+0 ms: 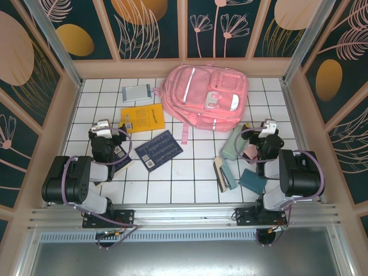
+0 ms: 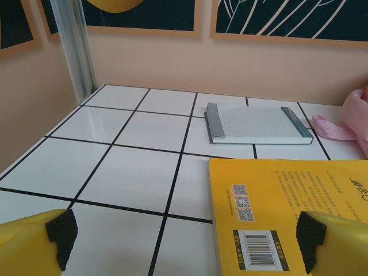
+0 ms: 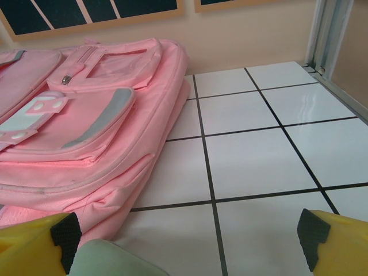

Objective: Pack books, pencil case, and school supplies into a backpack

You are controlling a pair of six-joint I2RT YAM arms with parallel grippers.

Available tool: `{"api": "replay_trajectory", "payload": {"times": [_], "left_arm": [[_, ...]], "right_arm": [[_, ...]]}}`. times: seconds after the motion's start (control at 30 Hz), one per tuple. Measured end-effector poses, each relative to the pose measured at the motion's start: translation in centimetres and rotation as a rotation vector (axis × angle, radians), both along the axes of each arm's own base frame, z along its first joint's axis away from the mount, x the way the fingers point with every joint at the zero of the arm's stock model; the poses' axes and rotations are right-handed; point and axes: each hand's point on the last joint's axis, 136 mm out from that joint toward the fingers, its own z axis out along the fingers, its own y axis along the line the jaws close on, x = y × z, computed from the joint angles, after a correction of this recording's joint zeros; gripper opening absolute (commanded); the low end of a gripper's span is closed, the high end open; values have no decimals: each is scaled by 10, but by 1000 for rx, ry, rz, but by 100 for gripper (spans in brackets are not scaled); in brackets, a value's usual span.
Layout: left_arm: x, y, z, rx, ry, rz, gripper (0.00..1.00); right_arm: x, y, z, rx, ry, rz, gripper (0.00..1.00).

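Left gripper: jaws spread wide, holding nothing.
Thin yellow-orange book: flat, just ahead, toward its right finger.
Right gripper: wide apart, empty.
Large pink fabric backpack: lying ahead, leftward.
Pale mint-green soft pouch: beneath its left finger.

White tiled tabletop w/ peach, floral-panelled walls.

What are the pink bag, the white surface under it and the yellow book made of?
The backpack: matte woven fabric, by its seams and soft folds. The table: hard and glossy, mirroring light; tile or printed board, unclear. The yellow book: paper, apparently with a smooth printed cover.
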Motion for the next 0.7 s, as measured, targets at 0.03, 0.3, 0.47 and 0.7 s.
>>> {"api": "replay_trajectory", "payload": {"times": [0.03,0.3,0.47,0.7], "left_arm": [[0,0,0,0,0,0,99],[0,-3,-1,-2,4,-20,99],[0,-1,0,0,0,-6,99],[0,-1,1,1,3,-4,99]], "right_arm": [[0,0,0,0,0,0,99],[0,0,0,0,0,0,99],[0,0,0,-1,0,-3,99],[-1,2,1,-4,-9,-4,99]]}}
